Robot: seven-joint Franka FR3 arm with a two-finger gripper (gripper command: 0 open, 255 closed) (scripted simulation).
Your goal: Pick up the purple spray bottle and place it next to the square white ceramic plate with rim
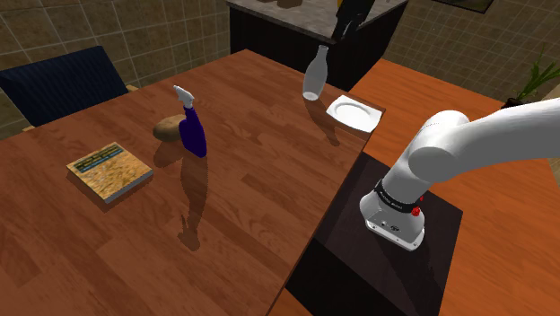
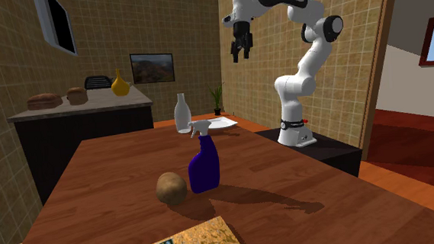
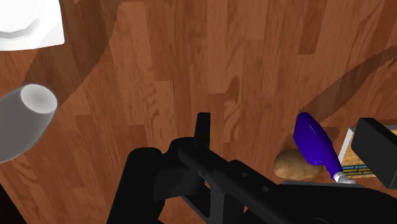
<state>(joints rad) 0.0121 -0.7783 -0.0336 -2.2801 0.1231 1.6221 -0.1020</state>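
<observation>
The purple spray bottle [image 1: 191, 133] with a white trigger head stands upright near the table's middle, also seen as the spray bottle [image 2: 204, 164] and spray bottle [image 3: 315, 146]. The square white plate [image 1: 354, 113] lies at the table's far corner near the stand; it is the plate [image 2: 222, 123] and plate [image 3: 28, 22]. My gripper [image 2: 241, 49] hangs high above that end of the table, open and holding nothing, well apart from the spray bottle. It also shows as the gripper [image 1: 345, 20] and gripper [image 3: 289, 124].
A brown potato [image 1: 168, 128] touches or nearly touches the spray bottle. A book [image 1: 109, 171] lies toward the shoulder view's left. A pale bottle [image 1: 313, 74] stands beside the plate. A dark chair [image 1: 63, 81] and a counter [image 2: 77, 109] border the table.
</observation>
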